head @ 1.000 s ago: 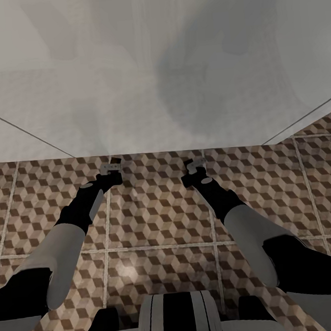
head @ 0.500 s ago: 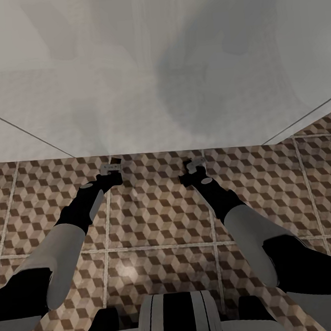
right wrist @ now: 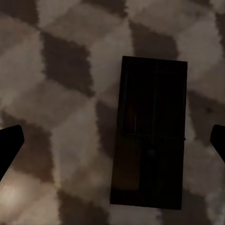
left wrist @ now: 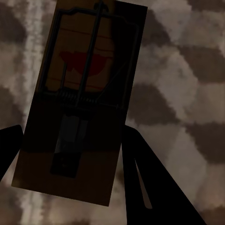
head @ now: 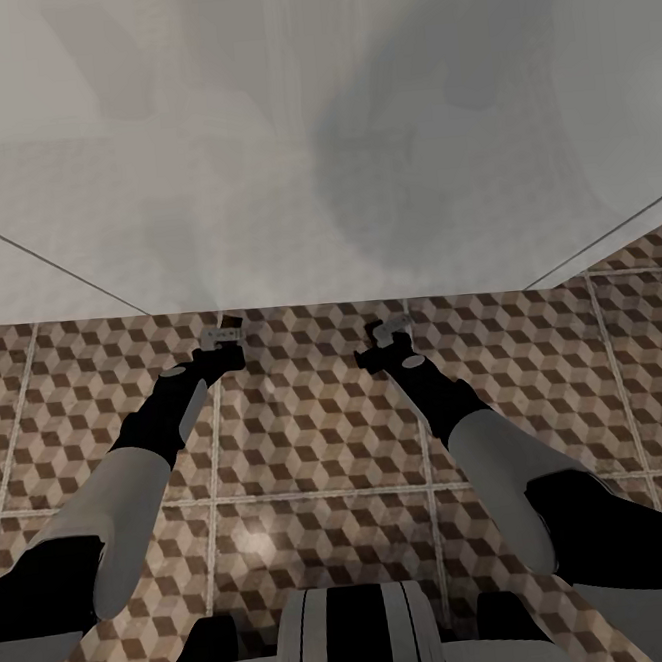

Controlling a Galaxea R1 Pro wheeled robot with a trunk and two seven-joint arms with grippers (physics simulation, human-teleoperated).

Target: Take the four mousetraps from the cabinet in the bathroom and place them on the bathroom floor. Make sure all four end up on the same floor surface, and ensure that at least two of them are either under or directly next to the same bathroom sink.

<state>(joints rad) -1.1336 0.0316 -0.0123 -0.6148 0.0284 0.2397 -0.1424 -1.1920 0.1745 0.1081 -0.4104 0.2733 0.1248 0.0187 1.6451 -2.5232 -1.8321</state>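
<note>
Left gripper: your fingers pinch a mousetrap just above the bathroom floor.
Right gripper: your fingers spread wide, holding nothing.
Second mousetrap: flat on the tiles between your right fingertips.

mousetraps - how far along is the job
One mousetrap looks already down: it lies flat on the floor between the right pincer's wide-open fingers. Another trap is at the left pincer, release not clear. Any other traps and the sink aren't visible here.
</note>
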